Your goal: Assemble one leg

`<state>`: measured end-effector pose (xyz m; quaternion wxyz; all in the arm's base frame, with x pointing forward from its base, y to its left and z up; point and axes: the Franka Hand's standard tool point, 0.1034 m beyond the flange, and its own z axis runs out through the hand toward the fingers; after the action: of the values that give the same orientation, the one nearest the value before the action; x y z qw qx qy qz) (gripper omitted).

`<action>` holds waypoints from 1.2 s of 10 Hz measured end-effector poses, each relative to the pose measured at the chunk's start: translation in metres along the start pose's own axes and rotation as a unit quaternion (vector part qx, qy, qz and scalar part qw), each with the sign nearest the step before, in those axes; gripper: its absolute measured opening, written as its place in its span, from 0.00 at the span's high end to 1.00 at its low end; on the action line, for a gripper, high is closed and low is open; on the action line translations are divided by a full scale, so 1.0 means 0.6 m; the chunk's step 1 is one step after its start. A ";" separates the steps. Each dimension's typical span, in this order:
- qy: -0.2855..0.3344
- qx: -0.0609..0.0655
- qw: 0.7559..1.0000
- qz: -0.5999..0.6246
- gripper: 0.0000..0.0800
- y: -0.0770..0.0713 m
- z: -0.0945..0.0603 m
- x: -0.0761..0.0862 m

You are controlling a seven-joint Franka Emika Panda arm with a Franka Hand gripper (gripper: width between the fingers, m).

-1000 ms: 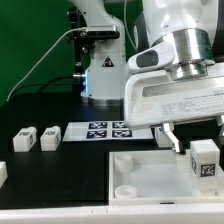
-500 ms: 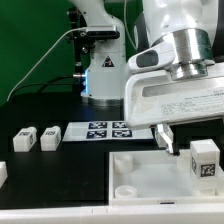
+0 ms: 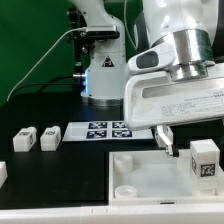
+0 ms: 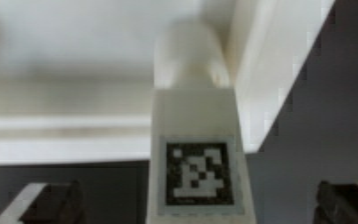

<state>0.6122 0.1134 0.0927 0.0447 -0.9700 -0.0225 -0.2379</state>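
Note:
A leg (image 3: 204,158), a small white block with a black-and-white tag, stands upright at the corner of the large white tray (image 3: 140,172) on the exterior view's right. My gripper (image 3: 188,146) hangs over it, open. One dark finger (image 3: 165,140) shows apart from the leg on its left side; the other finger is hidden. In the wrist view the leg (image 4: 197,150) stands between my gripper's (image 4: 194,205) two spread fingers (image 4: 34,203), with a gap on each side, and the tray (image 4: 69,70) lies behind it.
Two more legs (image 3: 24,140) (image 3: 49,137) lie on the black table at the exterior view's left, and a third (image 3: 2,172) shows at the left edge. The marker board (image 3: 105,130) lies behind the tray. The arm's base (image 3: 100,75) stands at the back.
The visible finger has shifted slightly away from the leg, toward the exterior view's left, since a second ago. The leg stays in place.

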 end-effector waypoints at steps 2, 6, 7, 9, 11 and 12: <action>-0.060 0.003 0.998 0.007 0.19 0.006 -0.009 0.012; -0.297 0.017 0.954 0.026 0.19 0.007 0.003 0.025; -0.366 0.017 0.930 0.031 0.19 0.006 0.000 0.014; -0.350 0.015 0.936 0.028 0.19 0.000 0.016 0.025; -0.332 0.012 0.943 0.029 0.19 0.002 0.027 0.008; -0.332 0.012 0.943 0.030 0.34 0.003 0.027 0.009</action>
<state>0.6242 0.1135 0.0809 0.0535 -0.9936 -0.0101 0.0994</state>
